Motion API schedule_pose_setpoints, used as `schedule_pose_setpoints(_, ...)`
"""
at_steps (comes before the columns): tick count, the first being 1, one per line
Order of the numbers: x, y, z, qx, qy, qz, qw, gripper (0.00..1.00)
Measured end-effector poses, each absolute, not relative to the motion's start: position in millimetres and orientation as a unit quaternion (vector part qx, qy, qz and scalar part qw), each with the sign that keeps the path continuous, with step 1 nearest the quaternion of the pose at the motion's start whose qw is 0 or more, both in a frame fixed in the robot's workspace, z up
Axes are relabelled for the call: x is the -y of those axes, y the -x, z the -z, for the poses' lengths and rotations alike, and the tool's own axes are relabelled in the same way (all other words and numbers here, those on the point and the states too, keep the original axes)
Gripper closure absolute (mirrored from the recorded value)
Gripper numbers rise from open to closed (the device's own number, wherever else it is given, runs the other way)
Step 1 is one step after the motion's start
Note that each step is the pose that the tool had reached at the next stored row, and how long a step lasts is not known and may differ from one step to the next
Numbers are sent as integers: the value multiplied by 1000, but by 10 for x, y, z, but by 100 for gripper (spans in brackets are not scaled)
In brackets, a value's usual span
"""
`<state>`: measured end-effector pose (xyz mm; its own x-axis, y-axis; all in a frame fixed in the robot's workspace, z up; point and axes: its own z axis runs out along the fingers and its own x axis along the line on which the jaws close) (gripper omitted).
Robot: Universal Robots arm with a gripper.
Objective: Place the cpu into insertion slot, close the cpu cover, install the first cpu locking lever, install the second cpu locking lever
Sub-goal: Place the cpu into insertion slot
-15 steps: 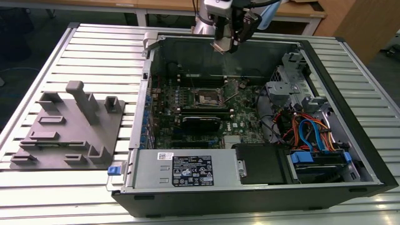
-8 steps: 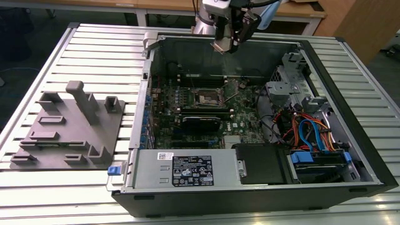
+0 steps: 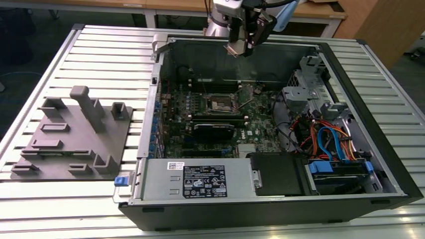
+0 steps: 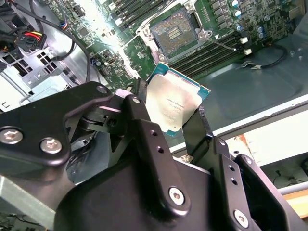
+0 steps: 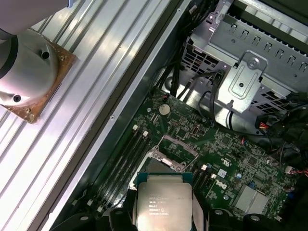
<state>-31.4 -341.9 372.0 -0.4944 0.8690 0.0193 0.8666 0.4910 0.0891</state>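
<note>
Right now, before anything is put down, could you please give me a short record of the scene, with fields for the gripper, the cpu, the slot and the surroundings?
gripper: shut on the cpu, above the open computer case
cpu: held at two opposite edges, metal top showing in both wrist views, apart from the board
insertion slot: uncovered, contacts bare, no chip in it
surroundings: grey fixture block on the slatted table, at the exterior view's left of the case
</note>
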Motion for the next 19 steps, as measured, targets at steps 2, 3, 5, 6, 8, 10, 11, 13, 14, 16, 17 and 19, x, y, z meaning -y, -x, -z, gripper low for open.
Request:
schedule_pose_setpoints(2, 3419, 314, -3720, -863, -503, -43, 14, 46)
schedule_pose_setpoints(3, 3419, 314, -3720, -863, -503, -43, 14, 46)
schedule_pose_setpoints(5, 3419, 314, -3720, -863, -503, -43, 14, 46)
schedule_pose_setpoints(6, 3419, 314, -3720, -863, -503, -43, 14, 46)
schedule_pose_setpoints(8, 3419, 314, -3720, -863, -503, -43, 14, 46)
schedule_pose_setpoints(10, 3419, 314, -3720, -863, -503, -43, 14, 46)
schedule_pose_setpoints(11, 3419, 314, -3720, -863, -503, -43, 14, 46)
schedule_pose_setpoints(13, 3419, 314, -3720, -862, -506, -43, 14, 46)
schedule_pose_setpoints(14, 3419, 314, -3720, -860, -508, -43, 14, 46)
schedule_pose_setpoints(16, 3419, 314, -3720, -857, -513, -43, 15, 46)
schedule_pose_setpoints(17, 3419, 314, -3720, -855, -516, -43, 15, 46)
schedule_pose_setpoints(19, 3419, 314, -3720, -849, -527, -43, 15, 46)
